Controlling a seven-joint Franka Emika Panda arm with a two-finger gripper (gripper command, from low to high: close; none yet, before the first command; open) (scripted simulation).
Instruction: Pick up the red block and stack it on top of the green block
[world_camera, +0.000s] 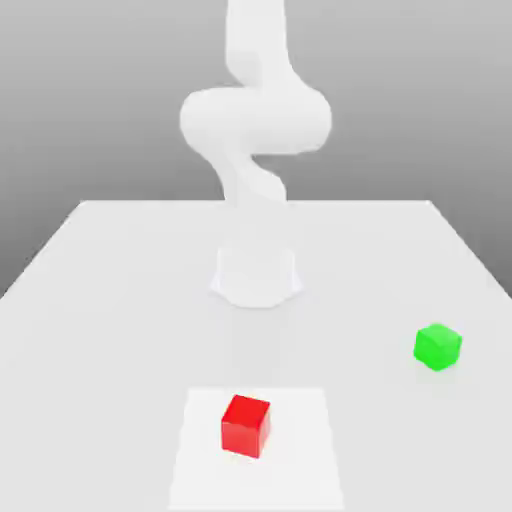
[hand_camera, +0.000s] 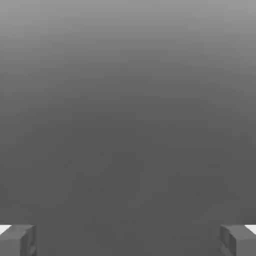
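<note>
You saw the red block (world_camera: 246, 425) resting flat on the white desk (world_camera: 100, 300), inside a paler square patch (world_camera: 300, 450) marked on the desk surface near the exterior view's lower edge. Taking that red block as your landmark, the green block (world_camera: 438, 346) sat well apart from it, toward the exterior view's right and somewhat farther back on the desk; the two blocks did not touch, and each stood upright on its own face with nothing on top of it.

Behind the red block, roughly in line with it, you saw the round base (world_camera: 256, 276) of the white arm (world_camera: 256, 120) planted on the desk. From the base the arm rose in a twisting column, bulged at a thick joint and ran out through the exterior view's upper edge, high above the red block.

In the hand view you saw the tool (hand_camera: 128, 240) with its two grey fingertips (hand_camera: 17, 240) set at opposite sides of the picture, spread wide apart with nothing between them. Beyond the fingertips lay a plain grey backdrop, lighter at one end and darker at the other; neither block appeared there. The red block was untouched by the tool.
</note>
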